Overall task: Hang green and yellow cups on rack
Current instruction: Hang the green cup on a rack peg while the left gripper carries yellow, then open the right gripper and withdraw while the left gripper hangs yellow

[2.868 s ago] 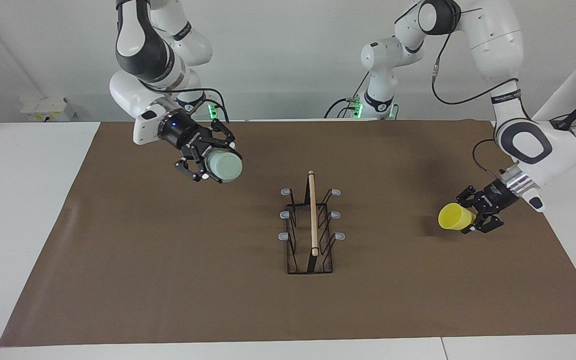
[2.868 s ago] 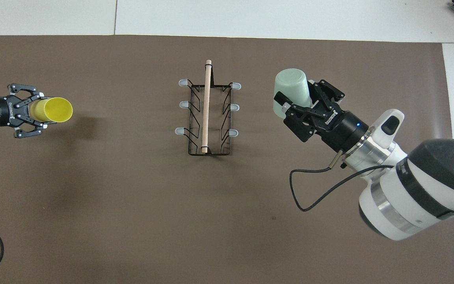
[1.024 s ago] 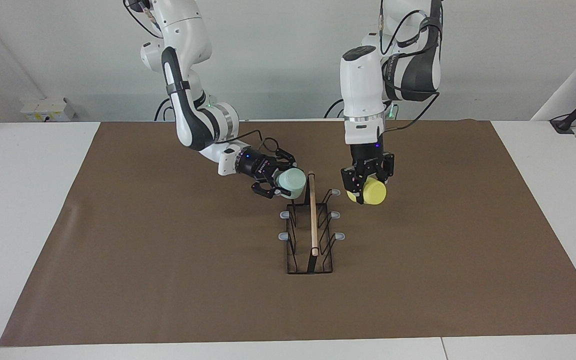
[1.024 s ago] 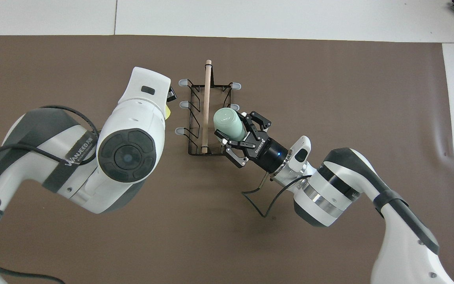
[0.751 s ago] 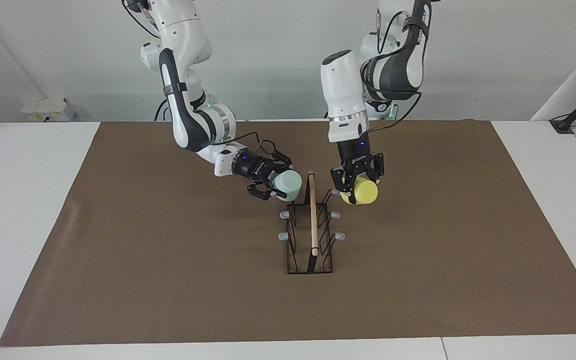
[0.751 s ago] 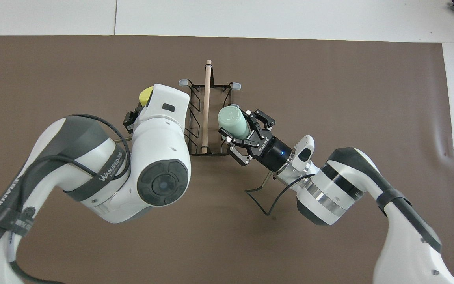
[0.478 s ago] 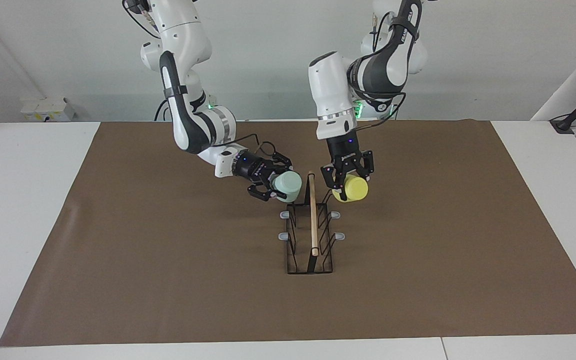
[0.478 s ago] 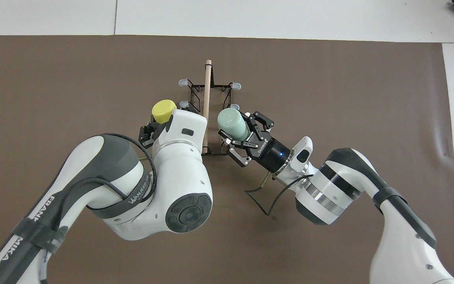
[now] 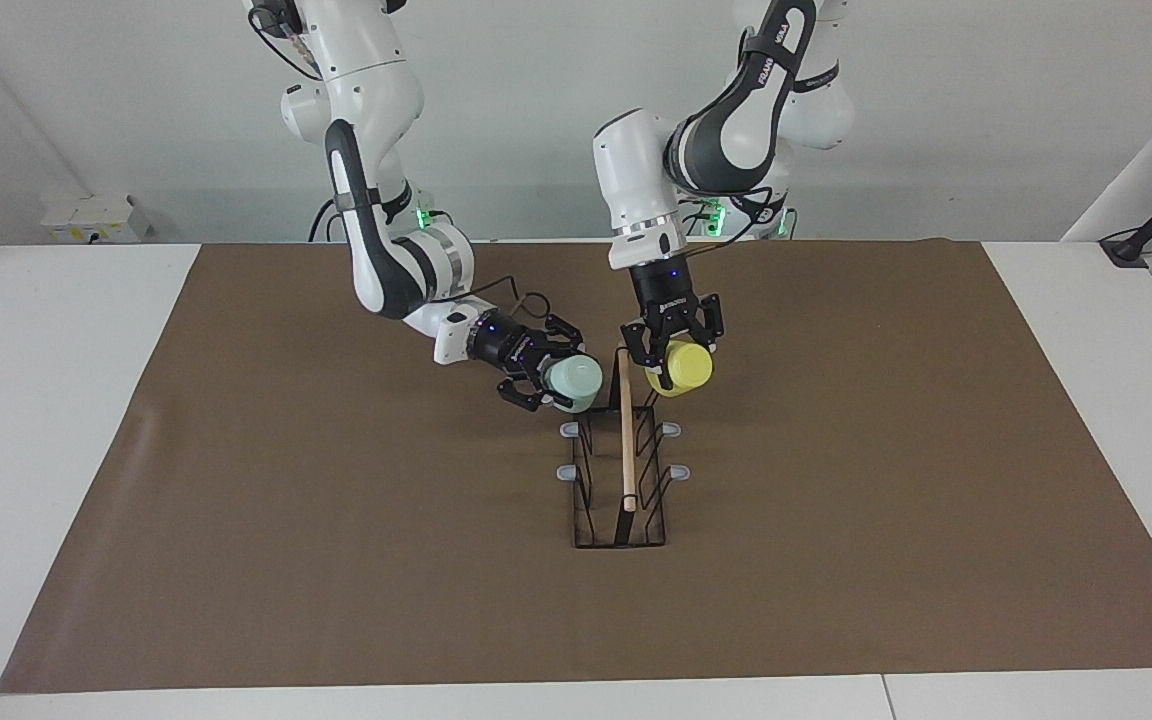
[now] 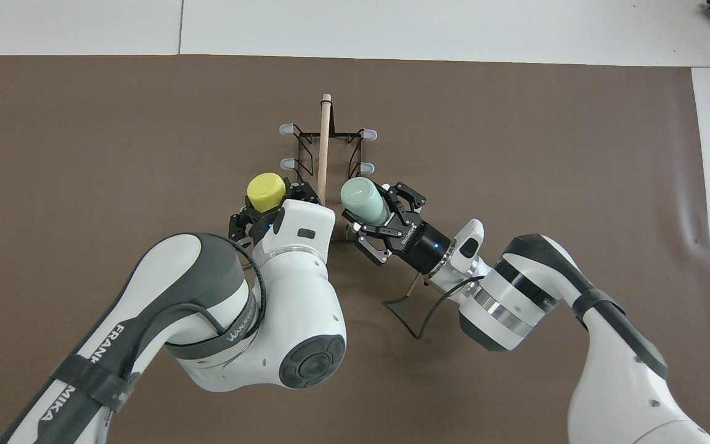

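As both arms crowd the near end of the rack: we've got two cups in the air, one on each side of the rod; neither is let go yet
Right gripper: clamped on the green cup; it comes in low and slanted from the right arm's end of the table
Green cup's heading: closed base leads, aimed toward the wooden rod; its long axis carries on the gripper's own line; the mouth faces back into the gripper, hidden from us
Left gripper: closed round the yellow cup; it drops in steeply from above, on the left arm's side of the rod
Yellow cup's heading: from overhead we see its closed base on the end away from the gripper; the mouth is out of sight
What it all turns on: each cup sits over the nearest peg on its own side; those two pegs are covered, so we cannot tell whether either has entered a mouth; we judge each mouth must line up with its peg before release
Rack: stands on the brown mat; its long axis and rod run straight away from the robots
Farther pegs: four grey tips, all bare
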Controlling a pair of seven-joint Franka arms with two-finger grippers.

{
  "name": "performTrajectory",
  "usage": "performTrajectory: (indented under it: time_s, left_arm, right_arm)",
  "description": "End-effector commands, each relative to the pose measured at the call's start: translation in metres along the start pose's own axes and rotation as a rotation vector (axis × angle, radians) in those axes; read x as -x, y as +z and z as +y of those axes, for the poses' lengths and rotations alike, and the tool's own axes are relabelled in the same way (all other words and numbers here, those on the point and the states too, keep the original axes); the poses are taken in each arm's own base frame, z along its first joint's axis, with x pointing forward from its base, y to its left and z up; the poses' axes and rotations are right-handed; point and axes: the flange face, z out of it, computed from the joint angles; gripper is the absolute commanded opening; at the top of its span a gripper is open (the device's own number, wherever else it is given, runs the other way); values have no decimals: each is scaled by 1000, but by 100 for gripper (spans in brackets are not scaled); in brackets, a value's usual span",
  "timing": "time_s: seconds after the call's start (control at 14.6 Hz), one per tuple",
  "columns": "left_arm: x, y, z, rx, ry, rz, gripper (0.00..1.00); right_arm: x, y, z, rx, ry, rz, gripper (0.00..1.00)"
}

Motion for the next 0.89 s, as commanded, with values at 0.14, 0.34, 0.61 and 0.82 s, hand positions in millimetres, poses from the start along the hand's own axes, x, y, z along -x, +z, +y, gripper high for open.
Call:
performTrajectory:
  time_s: [0.14, 0.34, 0.61, 0.82]
  left_arm:
    - [9, -6, -5, 16, -17, -5, 100]
    - [0, -8, 1, 21, -34, -8, 100]
    - [-28, -7, 6, 24, -65, 7, 100]
    - [-51, 0, -8, 2, -64, -20, 100]
  right_arm:
    - [-8, 1, -1, 83, -7, 58, 100]
    - [-41, -2, -1, 109, -39, 47, 100]
    - [-97, -38, 20, 218, -139, -132, 100]
    - [-117, -75, 65, 200, -309, -271, 100]
